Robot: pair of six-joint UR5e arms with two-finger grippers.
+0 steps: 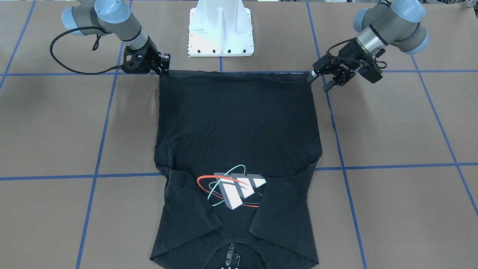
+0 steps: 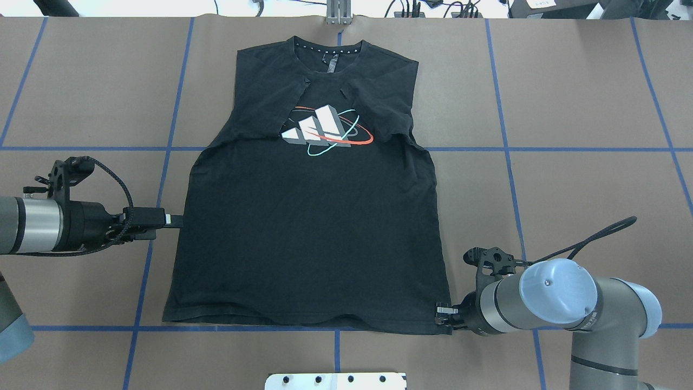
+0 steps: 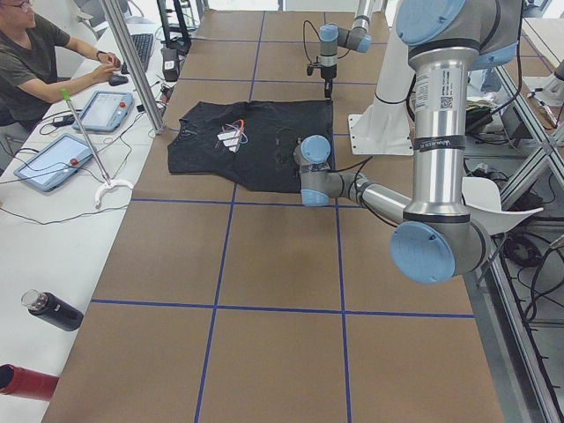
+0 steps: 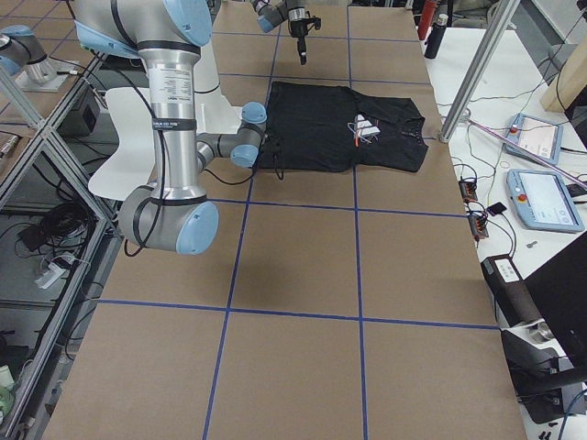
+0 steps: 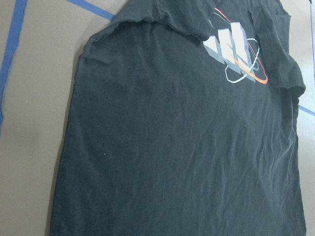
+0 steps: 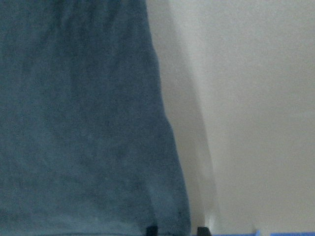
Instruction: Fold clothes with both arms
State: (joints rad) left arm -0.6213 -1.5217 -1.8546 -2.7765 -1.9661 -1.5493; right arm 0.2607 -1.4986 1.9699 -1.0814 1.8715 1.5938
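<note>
One table bears it all: the shirt lies flat, logo up, collar away from the base, sleeves tucked in. The left gripper hangs raised beside the shirt's left side, jaws apart and empty. The right gripper sits low at the right hem corner; whether it has nipped the cloth we cannot tell. We judge the hem is the thing to grasp: we would bring the left down to its own corner, pinch both layers, then lift level together.
</note>
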